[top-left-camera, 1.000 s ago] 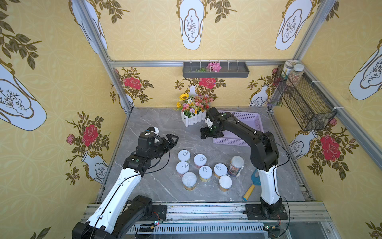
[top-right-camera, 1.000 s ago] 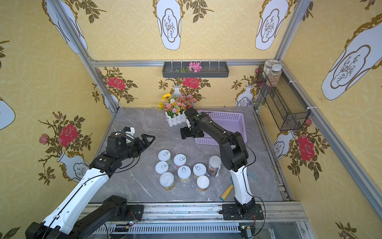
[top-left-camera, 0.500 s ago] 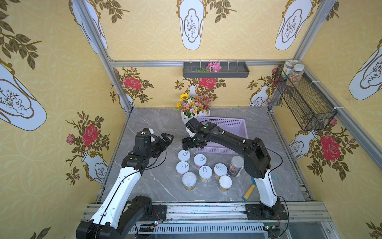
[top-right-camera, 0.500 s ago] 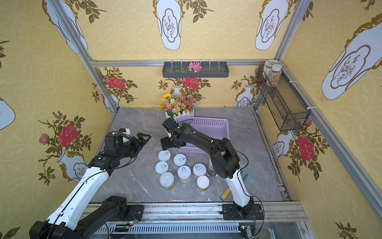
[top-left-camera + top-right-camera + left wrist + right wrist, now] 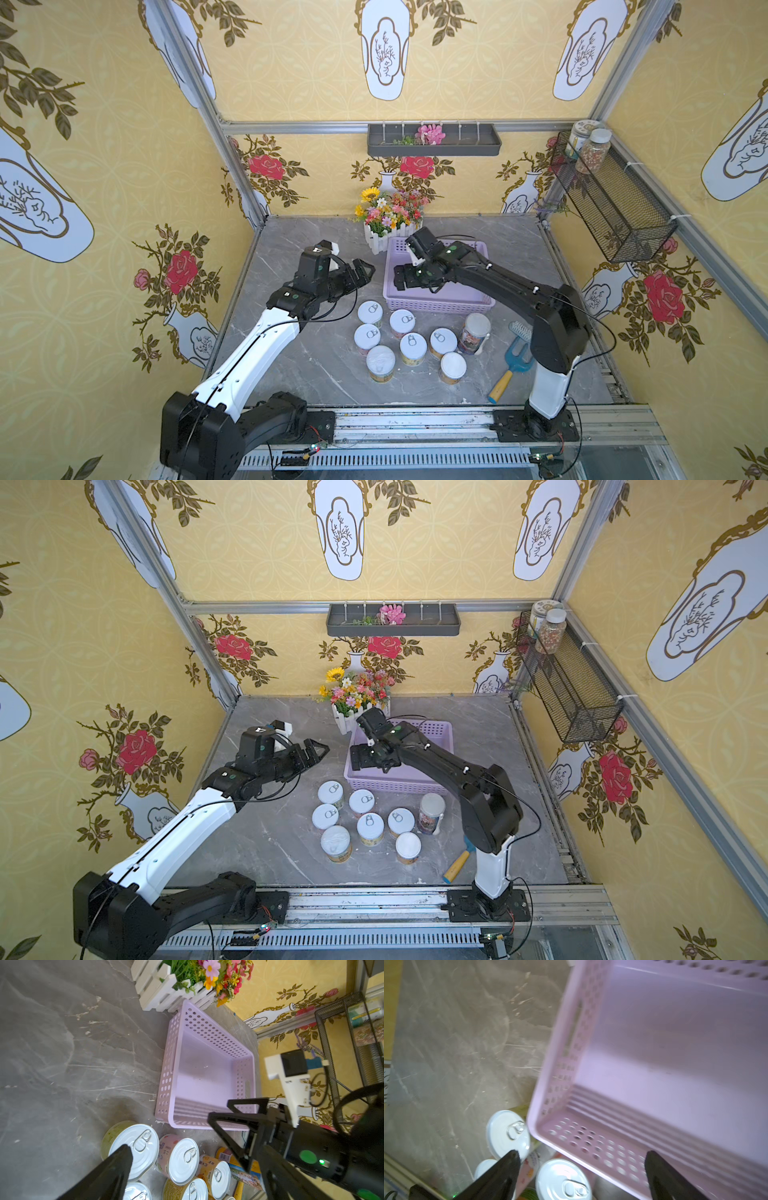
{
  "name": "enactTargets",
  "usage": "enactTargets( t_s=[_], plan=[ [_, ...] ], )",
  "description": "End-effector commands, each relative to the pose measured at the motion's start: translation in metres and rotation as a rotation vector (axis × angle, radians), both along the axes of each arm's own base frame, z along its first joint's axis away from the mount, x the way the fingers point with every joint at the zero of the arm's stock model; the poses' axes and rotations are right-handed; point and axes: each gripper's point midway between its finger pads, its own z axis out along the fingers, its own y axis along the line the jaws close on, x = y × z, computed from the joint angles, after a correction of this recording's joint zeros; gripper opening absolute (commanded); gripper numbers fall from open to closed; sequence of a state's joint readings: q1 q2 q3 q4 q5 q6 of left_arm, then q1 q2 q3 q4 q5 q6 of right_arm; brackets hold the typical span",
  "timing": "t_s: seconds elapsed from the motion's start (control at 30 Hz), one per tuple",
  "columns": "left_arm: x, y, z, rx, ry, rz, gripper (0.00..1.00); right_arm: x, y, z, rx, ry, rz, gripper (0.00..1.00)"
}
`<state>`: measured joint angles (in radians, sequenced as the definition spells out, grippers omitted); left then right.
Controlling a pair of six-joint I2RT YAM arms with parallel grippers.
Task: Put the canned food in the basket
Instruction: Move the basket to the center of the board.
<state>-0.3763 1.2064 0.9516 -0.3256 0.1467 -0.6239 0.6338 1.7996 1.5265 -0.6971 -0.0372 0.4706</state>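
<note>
While cans [image 5: 412,347] crowd the basket [image 5: 440,306], flower box [image 5: 375,242] adjoins its corner.

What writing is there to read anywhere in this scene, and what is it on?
Nothing can be quoted with certainty.
pink-labelled can: Chinese characters, too blurred to read.
yellow-labelled can: Chinese characters, too blurred to read.
tall white-lidded can: print too small to read.

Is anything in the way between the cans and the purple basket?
Nothing on the table: the cans stand beside the near wall of the basket. Only the open right gripper hovers over one end.
</note>
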Motion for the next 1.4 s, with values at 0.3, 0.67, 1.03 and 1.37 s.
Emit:
enactTargets(
  t_s=[0.3,0.67,1.03,1.37],
  plan=[
    [0.051,-0.079,-0.041,0.109,0.051,-0.169,1.00,0.021,-0.201,-0.015,-0.111,0.037,-0.403,0.97],
    [0.078,-0.096,-0.087,0.203,0.164,-0.206,1.00,0.045,-0.215,-0.048,0.009,0.168,-0.390,0.97],
    [0.089,-0.073,-0.107,0.414,0.217,-0.137,1.00,0.048,-0.210,-0.069,0.036,0.237,-0.357,0.97],
    [0.080,-0.084,-0.118,0.369,0.248,-0.199,1.00,0.050,-0.179,-0.070,0.071,0.249,-0.256,0.97]
  ],
)
